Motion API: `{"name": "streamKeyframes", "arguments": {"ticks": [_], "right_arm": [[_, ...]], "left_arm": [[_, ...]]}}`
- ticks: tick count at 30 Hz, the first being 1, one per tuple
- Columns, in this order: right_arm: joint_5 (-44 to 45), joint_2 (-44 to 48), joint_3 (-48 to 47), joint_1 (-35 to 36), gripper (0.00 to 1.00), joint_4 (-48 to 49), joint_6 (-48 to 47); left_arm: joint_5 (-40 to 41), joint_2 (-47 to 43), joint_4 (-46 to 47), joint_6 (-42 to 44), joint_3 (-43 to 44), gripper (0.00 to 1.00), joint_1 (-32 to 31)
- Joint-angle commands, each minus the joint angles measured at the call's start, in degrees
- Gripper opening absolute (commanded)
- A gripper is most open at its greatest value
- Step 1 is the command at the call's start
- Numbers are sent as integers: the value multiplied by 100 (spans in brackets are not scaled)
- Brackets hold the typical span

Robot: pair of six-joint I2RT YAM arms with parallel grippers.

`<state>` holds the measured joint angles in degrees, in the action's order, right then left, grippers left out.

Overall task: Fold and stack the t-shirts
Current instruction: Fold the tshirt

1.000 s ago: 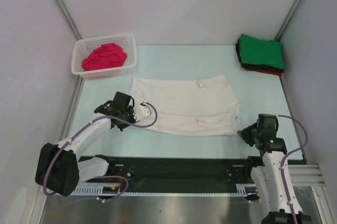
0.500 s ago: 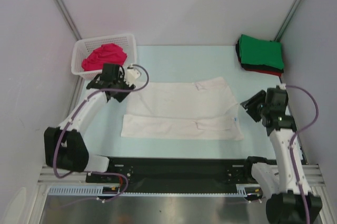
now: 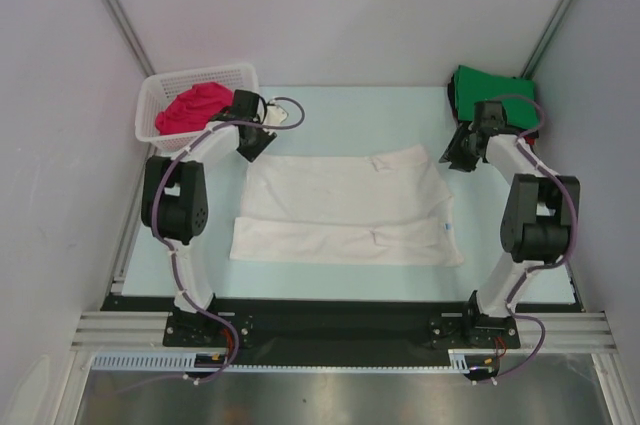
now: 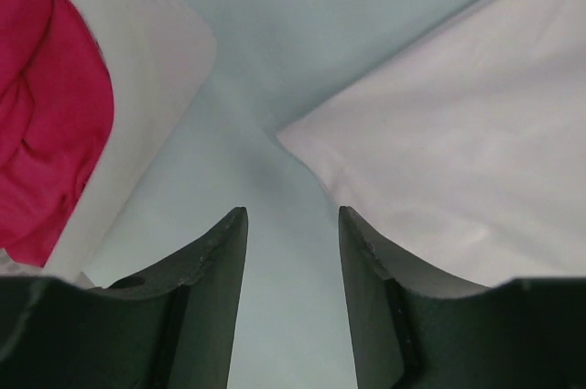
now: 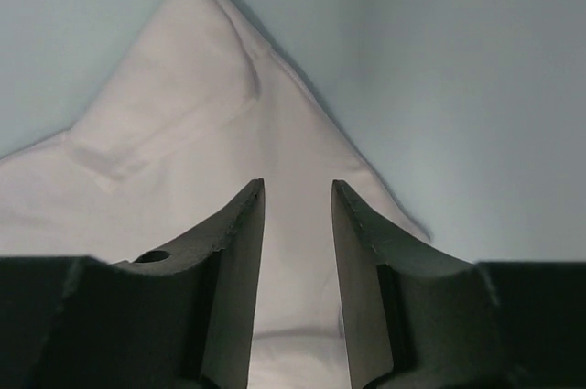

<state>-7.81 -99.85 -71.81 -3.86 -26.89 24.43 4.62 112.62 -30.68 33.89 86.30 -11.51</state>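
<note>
white t-shirt [image 3: 345, 210] flat, half-folded, centre — green-topped stack [image 3: 497, 100] far right, magenta one [image 3: 195, 108] crumpled far left

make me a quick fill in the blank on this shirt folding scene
The magenta-red shirt lies in the white ___.
The topmost back-right shirt is ___.
The t-shirt spread in the middle is ___.
The left gripper and right gripper both stand ___, holding nothing.
Missing words: basket, green, white, open.
</note>
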Motion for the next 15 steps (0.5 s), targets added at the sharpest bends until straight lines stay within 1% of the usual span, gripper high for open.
{"name": "streamKeyframes", "arguments": {"ticks": [1, 4, 6, 9, 15], "right_arm": [[131, -655, -745, 271, 40, 106, -464], [245, -1087, -1238, 368, 40, -8, -492], [280, -1413, -1527, 368, 40, -26, -447], [254, -1712, -1721, 368, 40, 35, -430], [123, -2055, -1872, 368, 38, 0, -421]], "left_arm": [[355, 313, 114, -23, 387, 50, -27], [461, 576, 281, 109, 449, 50, -27], [434, 822, 177, 179, 554, 48, -27], [434, 981, 167, 206, 677, 47, -18], [417, 1087, 335, 223, 633, 47, -18]]}}
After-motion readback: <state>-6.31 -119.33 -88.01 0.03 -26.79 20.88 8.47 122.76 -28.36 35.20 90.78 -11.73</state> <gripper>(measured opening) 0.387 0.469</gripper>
